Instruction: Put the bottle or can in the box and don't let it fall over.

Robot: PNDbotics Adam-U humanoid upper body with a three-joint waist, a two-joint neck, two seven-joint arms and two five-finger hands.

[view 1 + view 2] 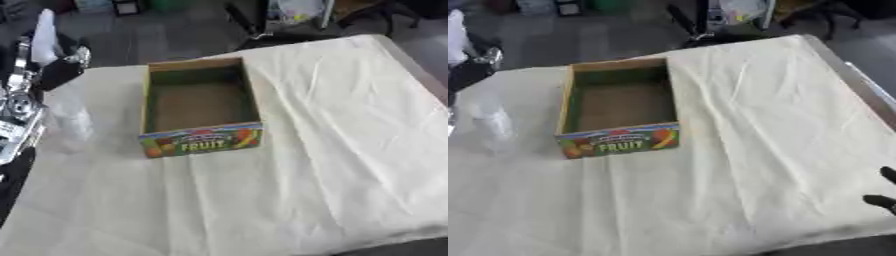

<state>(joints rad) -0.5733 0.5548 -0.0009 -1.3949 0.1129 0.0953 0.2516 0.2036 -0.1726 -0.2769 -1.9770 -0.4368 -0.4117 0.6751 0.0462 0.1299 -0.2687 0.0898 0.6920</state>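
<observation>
A cardboard box point(199, 107) with a colourful FRUIT label on its near wall stands open-topped and empty on the left half of the table. Just left of it a clear, see-through bottle point(490, 120) stands upright on the cloth, faint against the white. My left arm point(17, 100), black with silver joints, comes in at the left edge beside the bottle; a dark part of it point(58, 71) lies behind the bottle, apart from it. Only dark fingertips of my right hand point(883, 201) show at the right edge, spread and holding nothing.
A creased white cloth point(332, 150) covers the table, whose metal edge point(859, 85) runs along the right. Chairs and clutter stand on the floor beyond the far edge. A white object point(44, 30) is held in my left gripper.
</observation>
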